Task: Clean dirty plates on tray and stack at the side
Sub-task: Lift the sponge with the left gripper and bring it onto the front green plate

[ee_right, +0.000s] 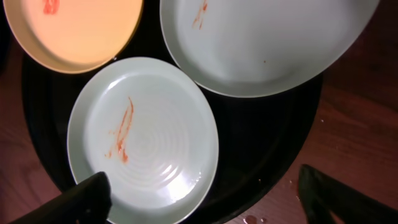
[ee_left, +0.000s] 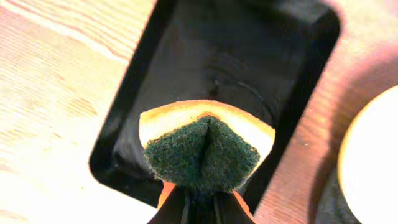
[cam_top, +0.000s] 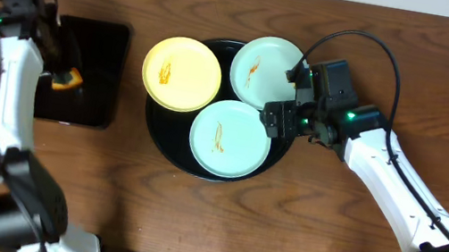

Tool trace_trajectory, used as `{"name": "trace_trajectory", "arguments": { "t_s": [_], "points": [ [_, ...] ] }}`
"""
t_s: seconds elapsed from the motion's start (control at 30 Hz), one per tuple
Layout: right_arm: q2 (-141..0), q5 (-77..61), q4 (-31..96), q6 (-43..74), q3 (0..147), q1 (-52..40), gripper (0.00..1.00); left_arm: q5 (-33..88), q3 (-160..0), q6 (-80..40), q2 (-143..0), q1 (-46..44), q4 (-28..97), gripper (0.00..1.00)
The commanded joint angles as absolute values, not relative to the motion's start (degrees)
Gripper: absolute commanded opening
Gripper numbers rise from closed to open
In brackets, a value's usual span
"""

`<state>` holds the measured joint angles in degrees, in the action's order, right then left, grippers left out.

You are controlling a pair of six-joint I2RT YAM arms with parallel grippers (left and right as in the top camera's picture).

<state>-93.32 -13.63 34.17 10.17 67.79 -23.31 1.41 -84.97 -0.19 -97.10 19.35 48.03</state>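
The round black tray (cam_top: 155,124) holds three plates, each with orange-brown smears: a pale yellow one (cam_top: 180,74) overhanging its left rim, a mint one (cam_top: 262,70) at the back right and a light blue one (cam_top: 230,139) at the front. My right gripper (cam_top: 288,97) is open and empty above the tray's right edge. In the right wrist view its fingers (ee_right: 205,202) straddle the blue plate's (ee_right: 143,137) near edge and the tray rim (ee_right: 267,149). My left gripper (cam_top: 67,78) is shut on a yellow-and-green sponge (ee_left: 205,146).
A smaller black rectangular tray (cam_top: 88,73) lies left of the round tray, under the sponge; it also shows in the left wrist view (ee_left: 236,56). A few water drops (ee_right: 252,219) lie on the wood next to the round tray's rim.
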Motion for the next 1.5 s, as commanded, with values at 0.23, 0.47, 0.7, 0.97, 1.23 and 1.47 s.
{"name": "trace_trajectory", "arguments": {
  "t_s": [0.23,0.47,0.7,0.97,1.23,1.47],
  "points": [
    [-96.68,-14.00,33.87,15.46,68.88,-23.66,0.73,15.38,-86.06,0.58,-93.86,18.15,48.77,0.07],
    [-102.76,-18.87,33.85,15.90,68.88,-23.66,0.64,15.64,-86.06,-0.54,-93.86,11.07,51.03,0.07],
    [-108.49,-21.52,33.85,18.02,68.88,-23.73,0.55,15.66,-86.04,-5.15,-93.86,4.27,54.11,0.08],
    [-111.02,-22.65,33.54,18.44,68.88,-23.68,0.47,15.66,-84.95,-9.32,-93.95,-2.94,56.95,0.08],
    [-111.44,-22.57,32.88,18.96,68.88,-23.81,0.31,15.64,-81.62,-12.99,-94.26,-7.68,56.10,0.08],
    [-113.58,-24.43,31.64,19.92,68.88,-23.86,0.13,15.73,-79.13,-15.38,-94.35,-9.98,53.60,0.07]
  ]
}}
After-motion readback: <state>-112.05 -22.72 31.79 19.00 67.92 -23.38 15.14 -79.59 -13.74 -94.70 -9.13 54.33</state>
